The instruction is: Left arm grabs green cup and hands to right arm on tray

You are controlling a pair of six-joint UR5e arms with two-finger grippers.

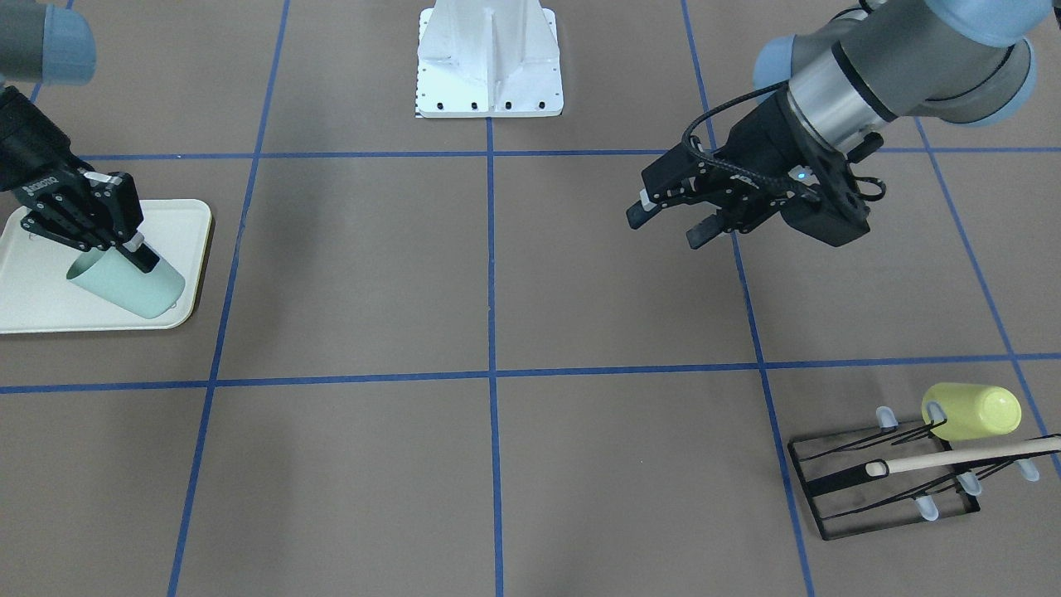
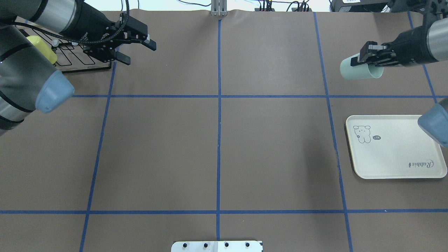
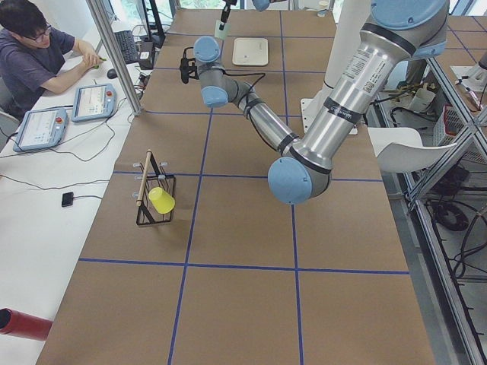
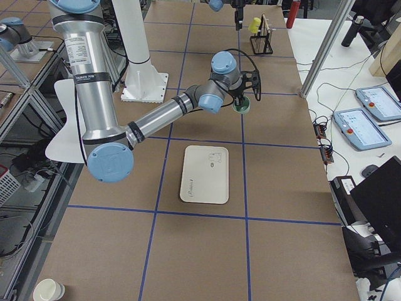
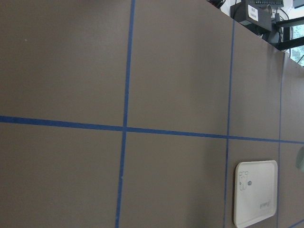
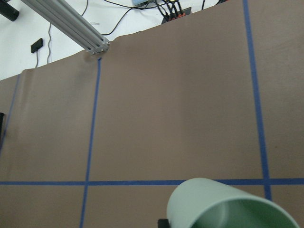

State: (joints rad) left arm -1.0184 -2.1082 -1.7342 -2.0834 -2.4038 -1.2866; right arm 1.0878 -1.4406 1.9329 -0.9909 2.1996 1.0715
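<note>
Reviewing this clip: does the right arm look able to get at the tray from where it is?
Probably yes. The right tool, shut on the green cup, hangs just beyond the tray on the same side of the table, and nothing stands between them.

the tray (image 2: 395, 164) lies at the right of the table (image 2: 217, 150). the right gripper (image 2: 363, 56) holds the cup (image 2: 357, 71) in the air by the tray's far edge. the rack (image 1: 804, 489) stands far left, with a second cup (image 1: 974, 412) and a stick (image 1: 961, 458) on it. the left gripper (image 1: 667, 228) hangs right of it, apart.
</note>
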